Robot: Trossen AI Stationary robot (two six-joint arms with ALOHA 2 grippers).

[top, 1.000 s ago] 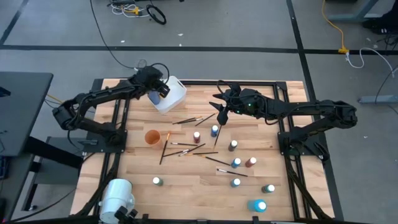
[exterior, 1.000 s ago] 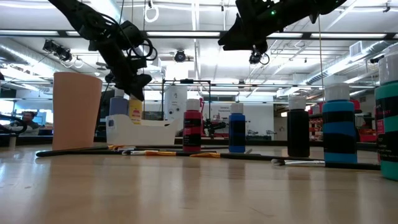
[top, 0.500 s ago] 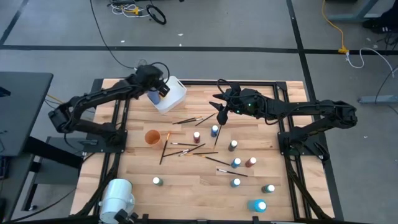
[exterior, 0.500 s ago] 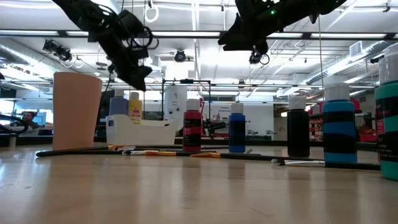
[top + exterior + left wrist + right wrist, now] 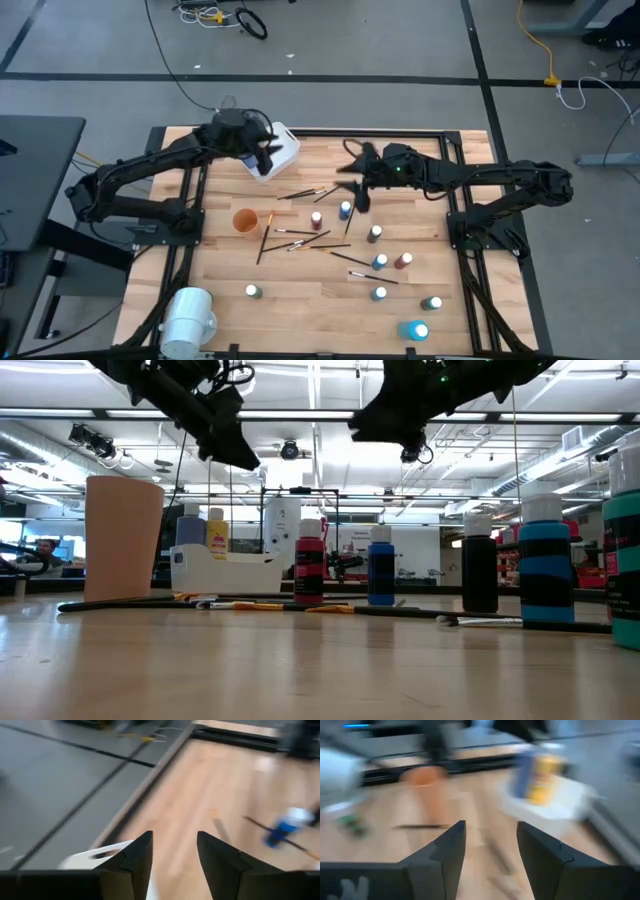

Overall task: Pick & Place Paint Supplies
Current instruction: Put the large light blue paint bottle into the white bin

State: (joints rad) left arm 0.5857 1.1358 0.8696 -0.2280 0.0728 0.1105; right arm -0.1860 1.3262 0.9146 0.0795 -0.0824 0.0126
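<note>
White tub (image 5: pixel 278 152) at the table's (image 5: pixel 300 300) far left serves as the drop-off: in the low view a yellow bottle (image 5: pixel 216 532) and a blue one (image 5: pixel 190 530) already stand in it. The rest waits to be collected. Bottles (image 5: pixel 380 262) are spread over the middle and near right, with one alone near left (image 5: pixel 252 291), and brushes (image 5: pixel 300 194) lie flat across the centre, beside an orange cup (image 5: pixel 245 220).

The left gripper (image 5: pixel 262 150) hangs above the tub with its arm reaching in from the left edge; its wrist view shows the fingers (image 5: pixel 135 857) parted with nothing between them, which fits a bottle just dropped off.

The right gripper (image 5: pixel 358 190) hovers over the far centre, high above the brushes and a blue bottle (image 5: pixel 345 210), arm stretched in from the right. Its fingers (image 5: pixel 451 849) also stand apart and empty, likely lining up the next pick.
</note>
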